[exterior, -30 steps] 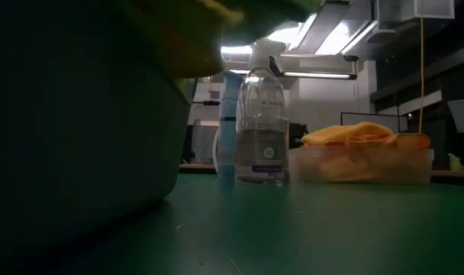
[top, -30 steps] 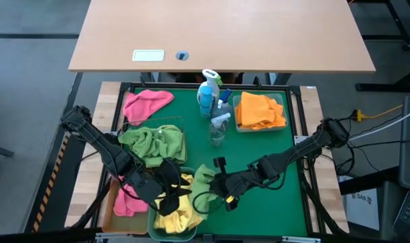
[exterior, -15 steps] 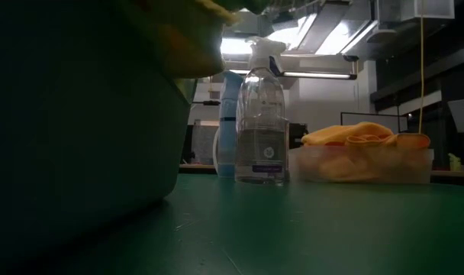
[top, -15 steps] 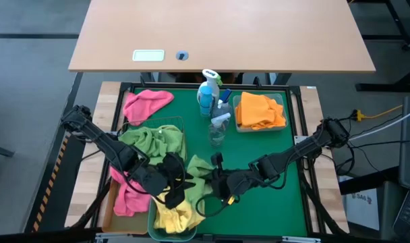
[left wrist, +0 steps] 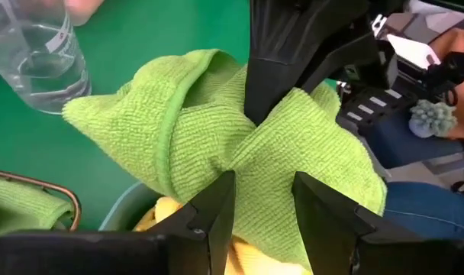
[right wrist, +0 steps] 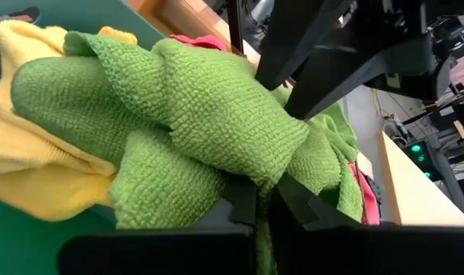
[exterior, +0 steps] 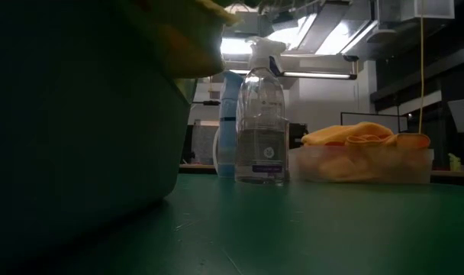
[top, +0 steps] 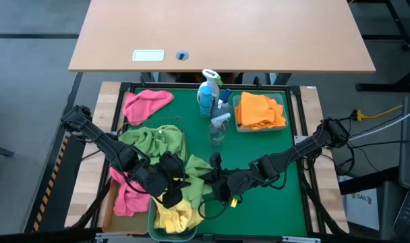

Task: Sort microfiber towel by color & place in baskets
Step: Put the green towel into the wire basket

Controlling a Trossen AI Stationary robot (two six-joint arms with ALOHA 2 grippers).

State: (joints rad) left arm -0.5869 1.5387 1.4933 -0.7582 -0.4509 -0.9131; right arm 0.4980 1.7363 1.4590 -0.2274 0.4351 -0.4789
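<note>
Green towel point(top: 199, 174) nearer wire-mesh basket point(top: 181, 129)

Around the green tray point(top: 272, 152): four baskets, two pink towels, two green towels, one yellow pile, one orange pile, three spray bottles, two grippers

Even, bright light is falling on the table from above, leaving only soft shadows. Down at table height the teal basket point(exterior: 72, 130) is looming dark and blurred, while ceiling strip lights point(exterior: 316, 75) are glaring behind the clear spray bottle point(exterior: 260, 126). At both wrists the green towel point(left wrist: 240, 145) is showing crisp weave, and the room beyond is going soft.
</note>
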